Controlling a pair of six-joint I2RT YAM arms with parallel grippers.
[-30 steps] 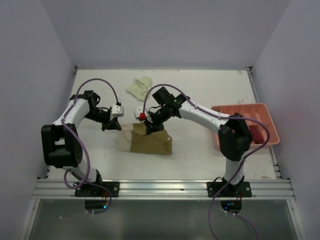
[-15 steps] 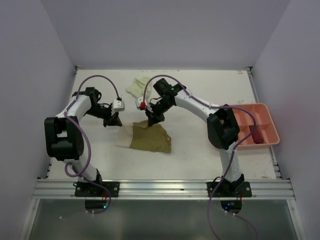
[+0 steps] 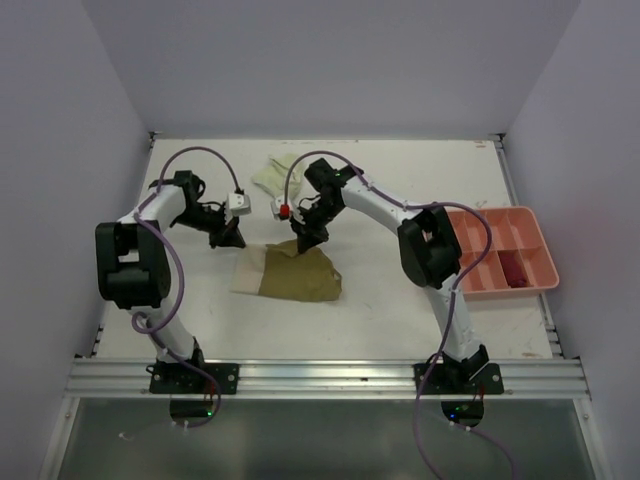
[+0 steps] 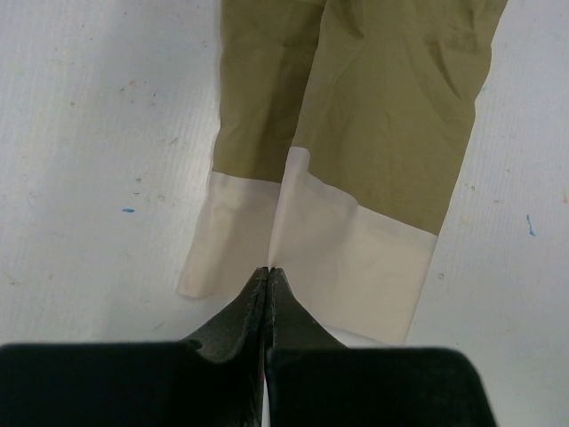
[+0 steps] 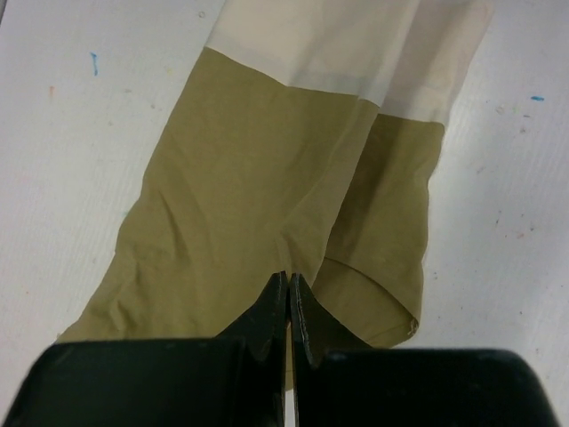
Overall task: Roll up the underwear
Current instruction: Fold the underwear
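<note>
White desk (image 3: 400, 190) is seen under the olive underwear (image 3: 300, 278), laid folded flat between the closed left fingers (image 4: 252, 313) and closed right fingers (image 5: 269, 310); both hold it by its fold, and rolling is judged not yet begun.

The olive-tan garment (image 3: 300, 275) lies flat near the middle of the table (image 3: 400, 310), a little toward 9 o'clock. It is spread out as a rough rectangle. One panel laps over the other along a lengthwise crease, and its cream band (image 3: 250, 272) forms the 9 o'clock end. At 12 o'clock from it, well apart, the pale yellow-green garment (image 3: 277, 175) sits crumpled. Far off at 3 o'clock, the dark red garment (image 3: 517, 271) rests in a compartment of the tray (image 3: 500, 212), possibly bunched or rolled.
</note>
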